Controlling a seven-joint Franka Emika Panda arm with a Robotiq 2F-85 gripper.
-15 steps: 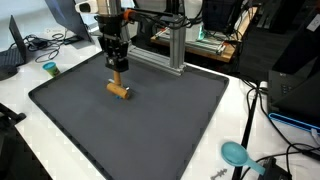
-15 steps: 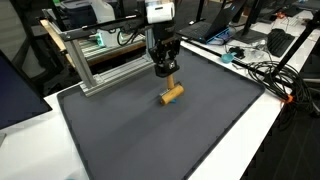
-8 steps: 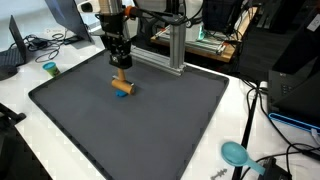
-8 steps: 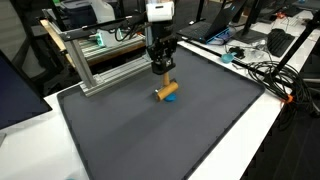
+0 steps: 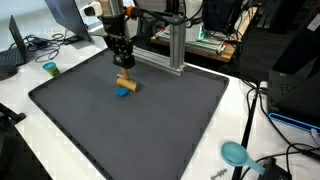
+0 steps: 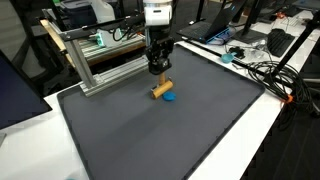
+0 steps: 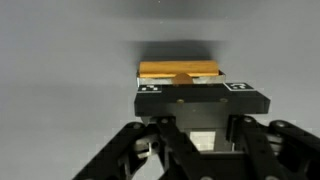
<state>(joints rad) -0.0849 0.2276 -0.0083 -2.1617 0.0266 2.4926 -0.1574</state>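
My gripper (image 5: 122, 68) (image 6: 158, 70) is shut on the upright stem of a wooden T-shaped piece (image 5: 126, 83) (image 6: 160, 88). The piece's round crossbar hangs level just above the dark grey mat (image 5: 150, 130) (image 6: 180, 140). A small blue object (image 5: 123, 93) (image 6: 170, 97) lies on the mat right beside the crossbar. In the wrist view the wooden piece (image 7: 180, 70) shows beyond the black gripper (image 7: 183, 82) body, which hides the fingertips.
An aluminium frame (image 5: 172, 45) (image 6: 100, 62) stands at the mat's back edge, close behind the gripper. A teal cup (image 5: 49, 69) sits on the white table, and a teal round thing (image 5: 235, 153) lies by the near corner. Cables and laptops ring the table.
The gripper has dipped and shifted slightly toward the frame with the wooden piece. The blue object, covered a second ago, now lies exposed on the mat.
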